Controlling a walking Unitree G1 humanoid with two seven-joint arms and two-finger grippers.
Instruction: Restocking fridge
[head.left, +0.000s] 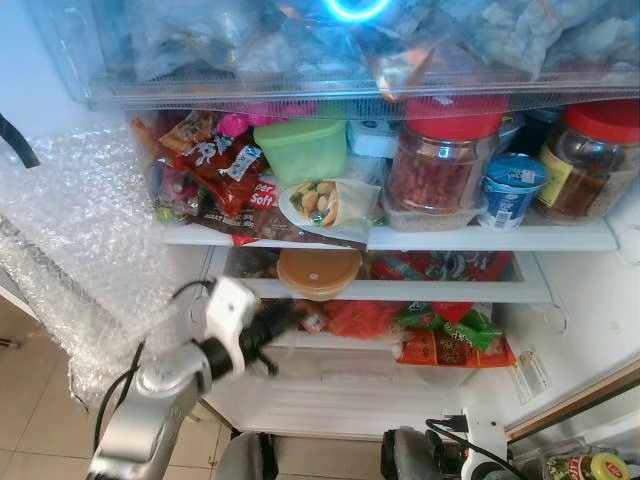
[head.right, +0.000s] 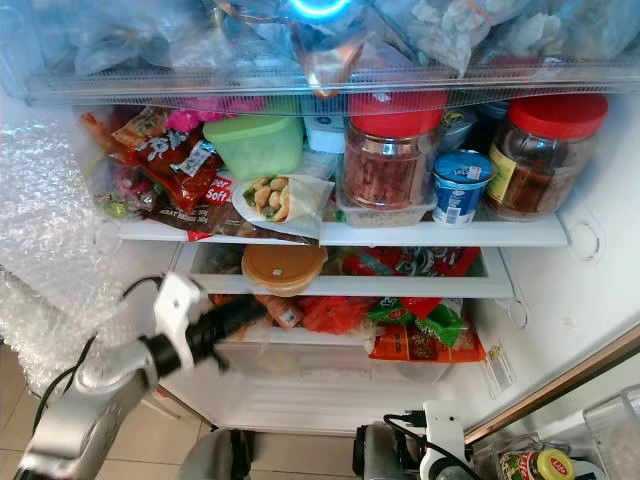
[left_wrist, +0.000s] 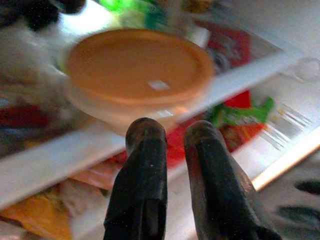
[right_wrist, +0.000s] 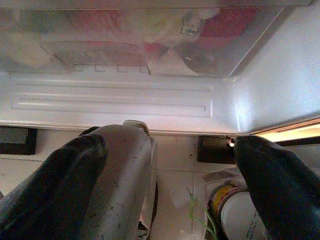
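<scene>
**fridgebot_fan:** So where's this at? The left gripper (head.left: 283, 318) is reaching into the open fridge (head.left: 575, 300), fingers pressed nearly together with nothing between them. In the wrist view the tips sit just below the orange-lidded tub (left_wrist: 137, 75), close but not touching as far as I can tell.

**coldshelf42:** Yeah, and that tub (head.left: 318, 272) is already on the middle shelf (head.left: 400, 291), hanging a bit over the front edge. My guess is it's the thing being stocked and it either needs a nudge back or it's done.

**fridgebot_fan:** If it's a nudge, I'd push with closed fingertips low on the tub wall, straight back, slowly. Push up near the lid and it could tip or pop open.

**coldshelf42:** Also watch the red snack bags (head.left: 445, 345) right underneath, easy to snag on the way out. Shelf above is packed too: green container (head.left: 303, 148), red-capped jar (head.left: 442, 155), yogurt cup (head.left: 508, 188). No room to lift high.

**fridgebot_fan:** What about the right gripper (right_wrist: 170, 185)?

**coldshelf42:** Hanging low in front of the fridge base, fingers spread wide, holding nothing. There's a yellow-capped jar (head.left: 590, 467) down by the floor, probably next in line.

**fridgebot_fan:** And bubble wrap (head.left: 85, 250) is draped on the left, so keep that elbow tucked in.
</scene>
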